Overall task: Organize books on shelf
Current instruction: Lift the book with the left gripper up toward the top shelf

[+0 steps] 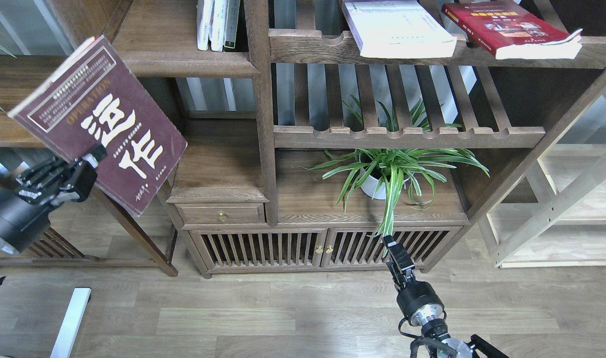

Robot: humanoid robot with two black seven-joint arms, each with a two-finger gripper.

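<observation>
A head view looking forward and down at a tall dark-brown wooden bookcase. My left gripper, low at the left edge, is clamped on the lower edge of the maroon book, a large paperback with big white Chinese characters and gold "OPERATION". The book is held in the air, tilted with its top toward the upper left, in front of the bookcase's left side and just below the solid shelf with the rounded moulded front edge. On that shelf, a few thin upright books stand against the vertical post. To the right, on the upper slatted rack, the thick white book lies flat, and the red book lies flat beside it. Lower down, a potted spider plant sits on the cabinet top. My right gripper hangs low in front of the cabinet doors, holding nothing; its fingers are apart
</observation>
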